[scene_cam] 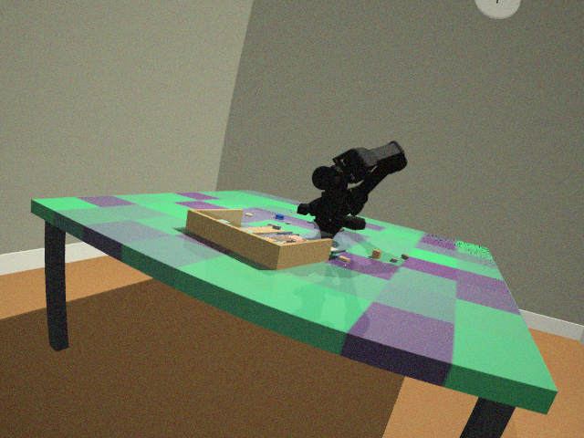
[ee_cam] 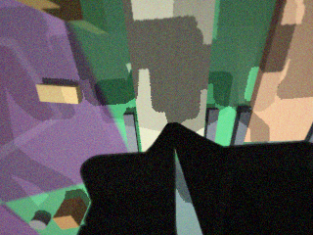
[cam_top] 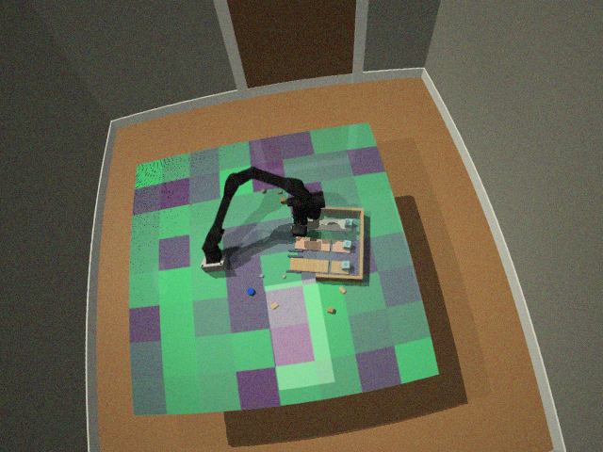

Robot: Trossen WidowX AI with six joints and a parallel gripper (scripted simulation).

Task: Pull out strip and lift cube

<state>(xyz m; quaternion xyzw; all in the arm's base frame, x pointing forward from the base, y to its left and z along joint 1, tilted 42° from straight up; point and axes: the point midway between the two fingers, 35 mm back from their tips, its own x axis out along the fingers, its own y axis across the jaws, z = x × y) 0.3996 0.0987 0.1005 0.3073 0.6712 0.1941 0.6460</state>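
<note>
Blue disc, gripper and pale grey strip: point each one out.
Blue disc [cam_top: 251,292]: top view, its middle.
Gripper [ee_cam: 171,127]: wrist view, between fingertips.
Pale grey strip [ee_cam: 145,93]: wrist view, sunlit patch.

pale strip [cam_top: 339,227] [ee_cam: 168,59]: flat, seemingly whole | pink strip [cam_top: 311,244] [scene_cam: 288,238] [ee_cam: 289,115], tan strip [cam_top: 309,265] [scene_cam: 265,230]: split | cubes [cam_top: 347,244]: light-blue, atop
</note>
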